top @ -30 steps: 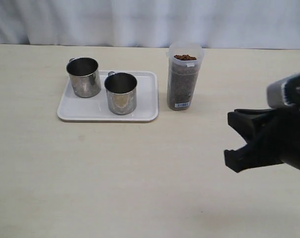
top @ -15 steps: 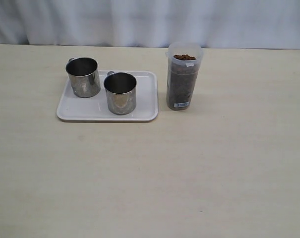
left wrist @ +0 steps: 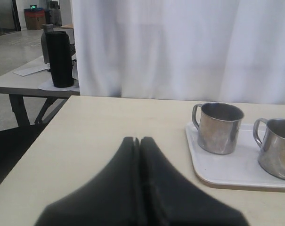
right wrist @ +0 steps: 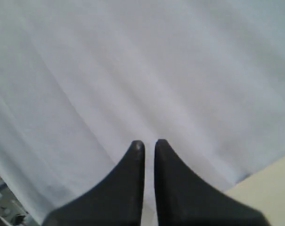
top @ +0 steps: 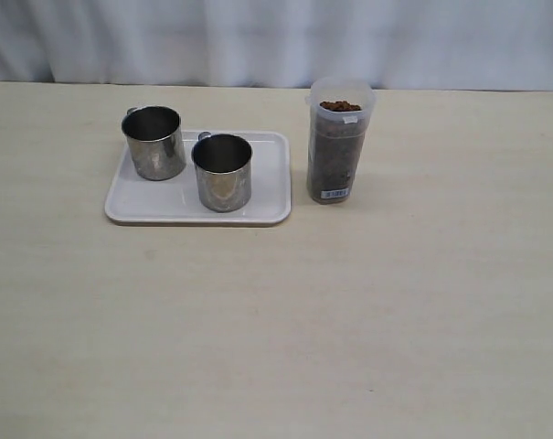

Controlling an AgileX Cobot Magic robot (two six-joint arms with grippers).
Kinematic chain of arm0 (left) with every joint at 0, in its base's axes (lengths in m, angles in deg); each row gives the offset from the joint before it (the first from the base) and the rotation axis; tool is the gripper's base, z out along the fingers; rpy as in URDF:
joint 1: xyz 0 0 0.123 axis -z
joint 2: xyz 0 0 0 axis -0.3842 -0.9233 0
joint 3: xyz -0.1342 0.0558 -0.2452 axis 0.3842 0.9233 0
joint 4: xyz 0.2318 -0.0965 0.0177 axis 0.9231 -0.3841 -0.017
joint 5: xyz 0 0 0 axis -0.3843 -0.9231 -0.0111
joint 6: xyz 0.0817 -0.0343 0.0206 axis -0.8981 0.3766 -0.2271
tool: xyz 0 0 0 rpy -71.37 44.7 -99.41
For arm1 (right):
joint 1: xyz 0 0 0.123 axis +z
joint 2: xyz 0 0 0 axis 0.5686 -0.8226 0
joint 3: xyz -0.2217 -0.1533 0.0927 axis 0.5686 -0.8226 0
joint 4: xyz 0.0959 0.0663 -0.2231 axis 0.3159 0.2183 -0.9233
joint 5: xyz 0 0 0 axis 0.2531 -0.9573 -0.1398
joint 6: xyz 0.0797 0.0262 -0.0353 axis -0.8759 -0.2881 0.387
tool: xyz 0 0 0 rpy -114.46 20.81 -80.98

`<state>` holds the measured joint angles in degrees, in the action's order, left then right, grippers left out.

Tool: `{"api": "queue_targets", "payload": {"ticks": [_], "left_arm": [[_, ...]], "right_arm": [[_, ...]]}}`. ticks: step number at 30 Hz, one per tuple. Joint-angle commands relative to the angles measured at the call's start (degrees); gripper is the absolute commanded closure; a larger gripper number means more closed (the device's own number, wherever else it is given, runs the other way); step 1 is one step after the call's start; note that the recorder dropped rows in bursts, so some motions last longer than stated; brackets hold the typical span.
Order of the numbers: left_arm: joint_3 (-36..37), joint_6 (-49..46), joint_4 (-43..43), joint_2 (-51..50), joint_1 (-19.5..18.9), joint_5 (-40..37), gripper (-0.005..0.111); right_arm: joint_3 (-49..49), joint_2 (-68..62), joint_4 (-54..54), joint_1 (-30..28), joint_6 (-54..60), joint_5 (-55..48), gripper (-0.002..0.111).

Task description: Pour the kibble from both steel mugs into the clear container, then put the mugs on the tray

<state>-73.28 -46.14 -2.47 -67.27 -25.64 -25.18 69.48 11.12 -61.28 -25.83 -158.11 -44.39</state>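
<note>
White curtain (top: 258, 41) hangs behind a pale tabletop (top: 276, 320). On the tabletop lies the tray (top: 271, 178), white and flat. Two mugs stand upright on it, the far steel mug (top: 154, 144) by a back corner and the near steel mug (top: 223, 174) closer to the middle. They are close together but do not touch. Looking down into them, I see only dark shiny steel, so they look empty. Just beside the tray stands the clear container (top: 338, 146). It is upright on the tabletop, not on the tray. It is filled with kibble (top: 340, 106) nearly up to its rim. I see no kibble spilled on the tabletop. Neither arm shows in the wide view. The left claw (left wrist: 138, 141) has its two fingers pressed tight together and holds nothing. It is well above the tabletop, apart from the tray, with the mugs off to one side of it. The right claw (right wrist: 149, 143) has only a thin slit between its fingers and holds nothing too. It points at the curtain. I think the job is done, because the kibble is in the container and both mugs are on the tray. Nothing looks left to do.
</note>
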Motion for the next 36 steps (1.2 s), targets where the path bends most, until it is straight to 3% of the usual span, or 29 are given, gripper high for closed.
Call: {"api": "queue_targets", "payload": {"ticks": [1,3,5,9,12,14,18,20,23,30,36], "left_arm": [[0.2,0.1,-0.3,0.1,0.5,0.5,0.107],[0.2,0.1,-0.3,0.1,0.5,0.5,0.107],[0.2,0.1,-0.3,0.1,0.5,0.5,0.107],[0.2,0.1,-0.3,0.1,0.5,0.5,0.107],[0.2,0.1,-0.3,0.1,0.5,0.5,0.107],[0.2,0.1,-0.3,0.1,0.5,0.6,0.107],[0.2,0.1,-0.3,0.1,0.5,0.6,0.107],[0.2,0.1,-0.3,0.1,0.5,0.6,0.107],[0.2,0.1,-0.3,0.1,0.5,0.6,0.107],[0.2,0.1,-0.3,0.1,0.5,0.8,0.107],[0.2,0.1,0.0,0.1,0.5,0.7,0.107]], "right_arm": [[-7.0,0.1,18.0,0.0,0.0,1.3,0.102],[-8.2,0.1,29.1,0.0,0.0,0.5,0.102],[-8.2,0.1,36.0,0.0,0.0,-10.0,0.102],[-8.2,0.1,37.8,0.3,0.0,-19.9,0.102],[-8.2,0.1,32.9,0.7,3.4,-21.6,0.102],[-8.2,0.1,32.1,0.7,16.1,-21.7,0.102],[-8.2,0.1,37.8,0.7,54.4,-21.7,0.102],[-8.2,0.1,41.5,0.7,67.1,-21.7,0.102],[-8.2,0.1,41.9,0.7,77.3,-21.5,0.102],[-8.2,0.1,41.9,0.7,84.2,-20.4,0.102],[-8.2,0.1,42.1,0.7,83.1,-8.4,0.102]]}}
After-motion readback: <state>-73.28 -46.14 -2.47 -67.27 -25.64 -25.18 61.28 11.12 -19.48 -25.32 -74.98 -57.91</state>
